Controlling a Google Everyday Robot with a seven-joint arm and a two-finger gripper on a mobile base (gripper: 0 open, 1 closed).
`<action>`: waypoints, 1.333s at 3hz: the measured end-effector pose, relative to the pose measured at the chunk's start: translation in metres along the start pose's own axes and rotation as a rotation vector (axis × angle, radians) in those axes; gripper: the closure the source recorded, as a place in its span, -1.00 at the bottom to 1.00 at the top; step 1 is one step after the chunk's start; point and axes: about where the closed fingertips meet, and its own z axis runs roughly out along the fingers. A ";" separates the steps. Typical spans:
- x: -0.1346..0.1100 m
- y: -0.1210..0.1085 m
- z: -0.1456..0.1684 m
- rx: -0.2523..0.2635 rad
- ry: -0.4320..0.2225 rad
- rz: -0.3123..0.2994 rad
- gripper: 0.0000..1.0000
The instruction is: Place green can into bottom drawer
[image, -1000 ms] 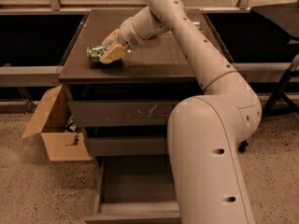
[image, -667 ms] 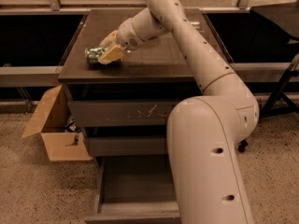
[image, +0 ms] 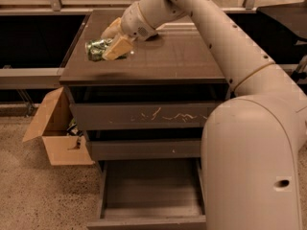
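Note:
The green can (image: 96, 49) is shiny green with white marks and sits between the tan fingers (image: 116, 47) of my gripper (image: 108, 42). The gripper is shut on the can and holds it just above the left part of the dark cabinet top (image: 168, 56). The arm reaches in from the upper right. The bottom drawer (image: 151, 188) is pulled open at the foot of the cabinet, and its inside is bare. It lies well below and a little to the right of the can.
The scratched top drawer (image: 144, 115) and the shallower middle drawer (image: 144, 149) are slightly out. An open cardboard box (image: 57, 138) stands on the speckled floor to the left of the cabinet. My arm's large white body (image: 254, 166) fills the right foreground.
The gripper and the green can have risen slightly off the cabinet top and shifted a little left. The drawers have not moved.

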 end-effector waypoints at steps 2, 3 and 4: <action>0.005 0.016 0.003 -0.030 -0.024 0.008 1.00; -0.003 0.045 -0.017 -0.010 -0.066 0.001 1.00; -0.003 0.102 -0.029 -0.008 -0.068 0.014 1.00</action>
